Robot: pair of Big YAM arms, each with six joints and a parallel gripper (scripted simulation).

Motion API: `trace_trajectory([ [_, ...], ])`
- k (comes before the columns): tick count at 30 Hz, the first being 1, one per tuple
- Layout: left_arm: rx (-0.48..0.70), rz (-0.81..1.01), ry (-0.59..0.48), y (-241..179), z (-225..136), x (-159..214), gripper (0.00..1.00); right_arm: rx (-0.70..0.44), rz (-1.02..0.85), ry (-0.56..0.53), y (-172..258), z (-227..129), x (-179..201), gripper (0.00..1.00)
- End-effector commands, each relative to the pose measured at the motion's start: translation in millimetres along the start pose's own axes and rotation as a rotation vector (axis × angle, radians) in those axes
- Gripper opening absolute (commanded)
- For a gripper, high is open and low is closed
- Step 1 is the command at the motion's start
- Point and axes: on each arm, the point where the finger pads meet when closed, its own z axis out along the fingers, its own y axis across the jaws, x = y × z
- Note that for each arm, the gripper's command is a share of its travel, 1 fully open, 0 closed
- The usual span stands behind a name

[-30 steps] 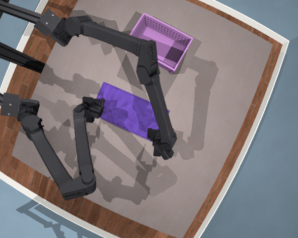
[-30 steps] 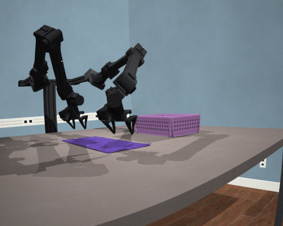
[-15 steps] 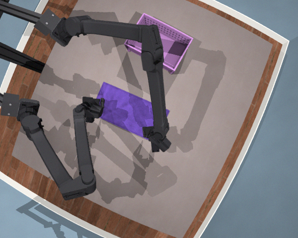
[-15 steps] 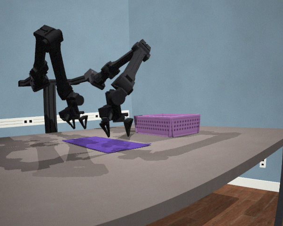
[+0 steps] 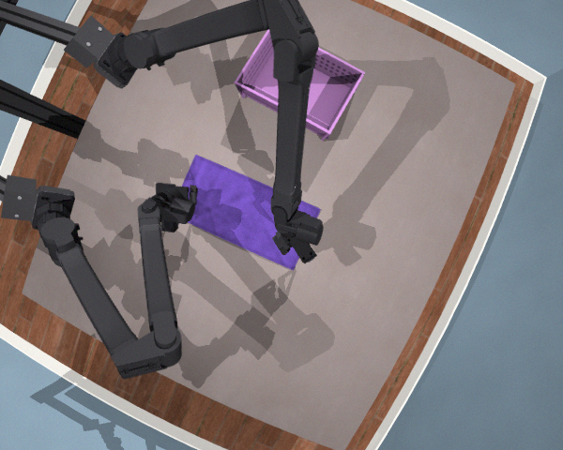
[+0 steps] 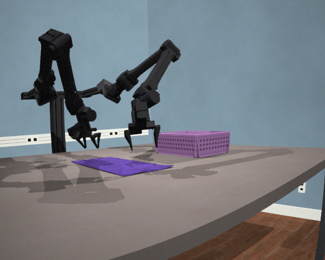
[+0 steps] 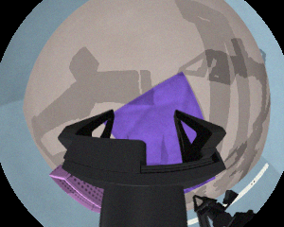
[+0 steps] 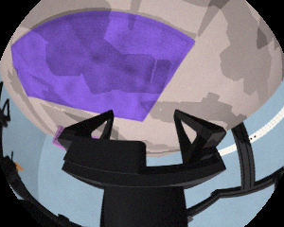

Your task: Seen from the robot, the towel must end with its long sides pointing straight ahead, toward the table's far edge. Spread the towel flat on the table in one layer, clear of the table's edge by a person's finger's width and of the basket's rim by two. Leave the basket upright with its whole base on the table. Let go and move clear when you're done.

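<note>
The purple towel point(image 5: 223, 193) point(image 6: 123, 167) point(image 7: 180, 95) point(image 8: 85, 43) lies spread as a rectangle on the table, apparently in one layer with faint ripples. Its long sides run toward the far edge. My left gripper point(image 5: 296, 254) point(image 6: 144, 148) point(image 7: 144, 113) is open and empty above the towel's far end, hiding part of it in the top view. My right gripper point(image 6: 91, 147) point(image 8: 143, 113) is open and empty above the towel's near end. The pink basket point(image 5: 345, 103) point(image 6: 176, 144) point(image 7: 80, 189) stands upright to the towel's left, clearly apart from it; my left arm partly covers it in the top view.
The table point(image 5: 418, 193) point(image 6: 184, 207) extends well past the towel on every side. Its near edge is by the arm bases and its far edge lies well beyond the towel. My left forearm crosses above the basket.
</note>
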Motion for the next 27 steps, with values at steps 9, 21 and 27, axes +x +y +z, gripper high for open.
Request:
trace_trajectory([
  [9, -0.052, -0.211, -0.225, 13.5, -1.9, 1.4, 1.00, 0.011, -0.007, 0.006, -6.1, -3.7, 2.1, 1.00],
  [21, -0.036, -0.189, -0.240, 5.0, -10.7, -9.9, 1.00, 0.011, -0.007, 0.006, -6.1, -3.7, 2.1, 1.00],
  [27, -0.036, -0.189, -0.240, 5.0, -10.7, -9.9, 1.00, 0.011, -0.007, 0.006, -6.1, -3.7, 2.1, 1.00],
])
